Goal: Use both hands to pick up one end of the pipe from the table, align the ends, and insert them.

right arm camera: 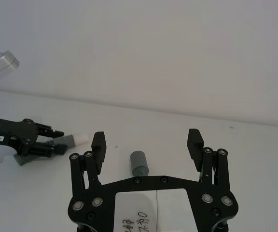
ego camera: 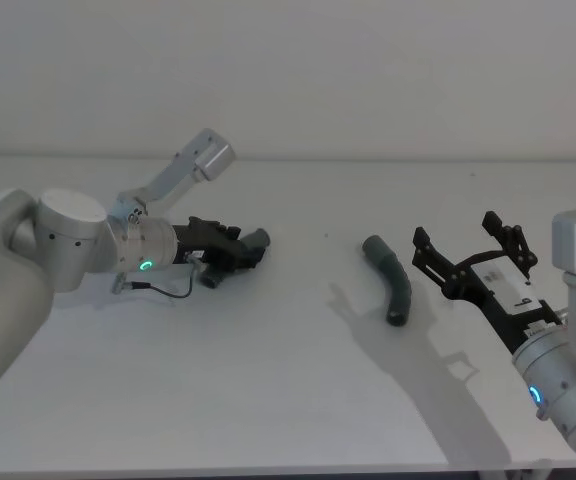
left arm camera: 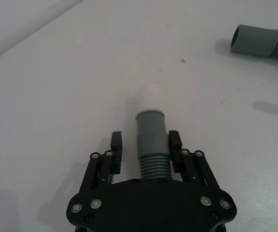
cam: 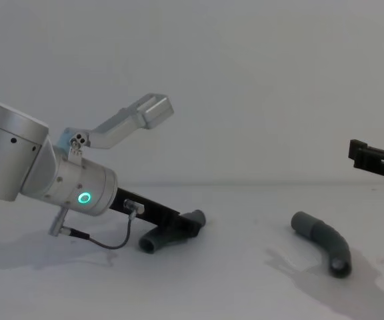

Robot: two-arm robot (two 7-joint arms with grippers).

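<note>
Table (ego camera: 268, 400): we list a plain, matte white, flat surface, bearing both pipe pieces; left gripper (left arm camera: 145, 142): black, angular, two-fingered, on a smooth silver cylindrical wrist (cam: 79, 183) with a glowing green ring (cam: 84, 198), set low over the table's left half; its jaws stand part-spread astride the first pipe piece (left arm camera: 153, 166), one finger close against the ribs, a gap showing beside the other, so we log nothing pinched; right gripper (right arm camera: 146, 141): of the same black angular build, held above the table's right side, jaws spread wide, holding nothing; second pipe piece (ego camera: 396, 285): dark grey, ribbed, bent, lying on the table just left of the right gripper, apart from it and well apart from the first; first piece: likewise ribbed and bent, on the table; grey sleeve (left arm camera: 255, 39): smooth, hollow, the second piece's wider end; grey cuff (left arm camera: 151, 123): smooth cylinder ahead of the first piece's ribs; white tip (left arm camera: 149, 94): narrower, smooth, rounded, projecting beyond that cuff.
</note>
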